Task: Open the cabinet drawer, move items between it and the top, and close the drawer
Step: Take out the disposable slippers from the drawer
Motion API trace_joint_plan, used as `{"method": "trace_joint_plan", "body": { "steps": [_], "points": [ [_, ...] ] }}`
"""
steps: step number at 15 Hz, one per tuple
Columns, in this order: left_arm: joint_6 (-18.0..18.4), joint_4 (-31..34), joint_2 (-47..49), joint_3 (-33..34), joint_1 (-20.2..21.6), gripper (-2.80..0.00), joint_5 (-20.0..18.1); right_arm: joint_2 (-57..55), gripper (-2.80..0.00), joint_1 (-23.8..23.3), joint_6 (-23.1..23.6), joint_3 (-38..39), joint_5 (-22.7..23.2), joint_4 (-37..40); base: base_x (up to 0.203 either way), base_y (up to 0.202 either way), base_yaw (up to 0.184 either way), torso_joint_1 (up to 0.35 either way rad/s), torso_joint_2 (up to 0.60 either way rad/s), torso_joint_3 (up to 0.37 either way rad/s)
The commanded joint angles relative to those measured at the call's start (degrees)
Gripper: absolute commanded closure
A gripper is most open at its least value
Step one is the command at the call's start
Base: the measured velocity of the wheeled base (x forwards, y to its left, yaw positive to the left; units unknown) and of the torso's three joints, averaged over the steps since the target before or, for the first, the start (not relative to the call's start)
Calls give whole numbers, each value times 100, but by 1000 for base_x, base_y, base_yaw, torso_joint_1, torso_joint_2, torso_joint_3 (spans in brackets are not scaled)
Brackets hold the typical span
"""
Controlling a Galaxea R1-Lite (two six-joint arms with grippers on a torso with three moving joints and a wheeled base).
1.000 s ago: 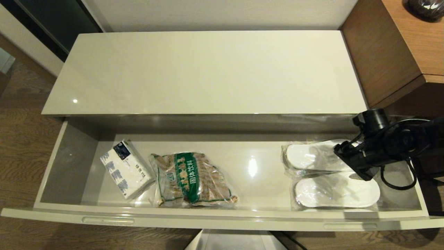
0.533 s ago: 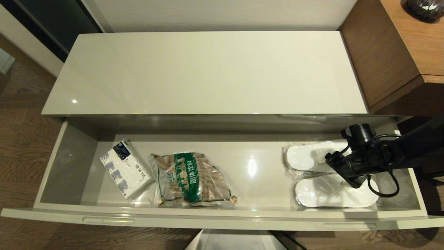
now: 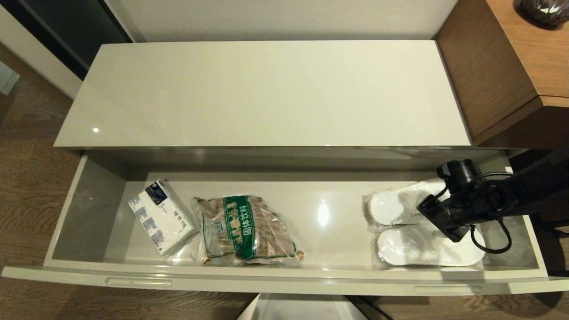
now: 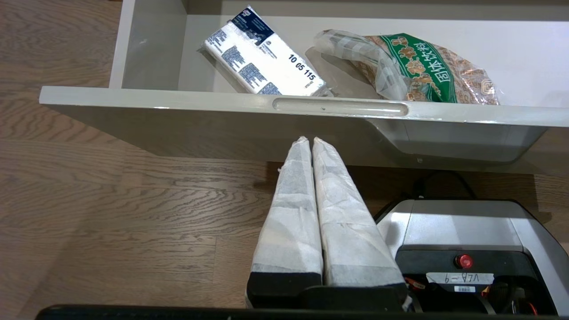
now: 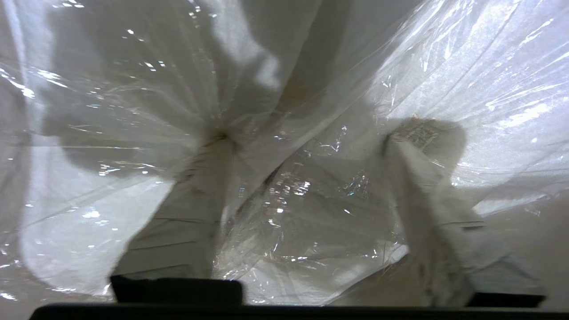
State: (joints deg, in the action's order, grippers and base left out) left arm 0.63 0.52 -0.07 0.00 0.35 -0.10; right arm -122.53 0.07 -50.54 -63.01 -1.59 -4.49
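The cabinet drawer stands pulled fully out under the cream-white top, which is bare. Two bagged white slippers lie at the drawer's right end, the far one and the near one. My right gripper is down on them where the two bags meet. In the right wrist view it is open, its fingers spread and pressed into the crinkly clear plastic. My left gripper is shut on nothing, parked low in front of the drawer's front panel.
A white-and-blue tissue pack and a clear bag of brown pieces with a green label lie in the drawer's left half. The taller brown wood desk stands at the right. The robot's base is under the drawer front.
My right gripper has come down and slightly left onto the slippers. The far slipper's bag has shifted a little under it. The left arm has not moved.
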Motion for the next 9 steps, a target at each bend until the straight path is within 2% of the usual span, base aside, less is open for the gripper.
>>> {"method": "trace_joint_plan", "body": {
  "steps": [1, 3, 6, 9],
  "points": [
    [-1, 0, -1, 0, 4, 0, 1, 349, 0, 0, -38, -9, 201, 71, 0, 0, 0, 0, 0, 0],
    [-1, 0, -1, 0, 0, 0, 1, 877, 0, 1, -49, -53, 487, 365, 0, 0, 0, 0, 0, 0],
    [-1, 0, -1, 0, 0, 0, 1, 1556, 0, 1, -60, -285, 731, 1104, 0, 0, 0, 0, 0, 0],
    [-1, 0, -1, 0, 0, 0, 1, 2265, 0, 1, -63, -437, 1174, 1872, 0, 0, 0, 0, 0, 0]
  ]
}}
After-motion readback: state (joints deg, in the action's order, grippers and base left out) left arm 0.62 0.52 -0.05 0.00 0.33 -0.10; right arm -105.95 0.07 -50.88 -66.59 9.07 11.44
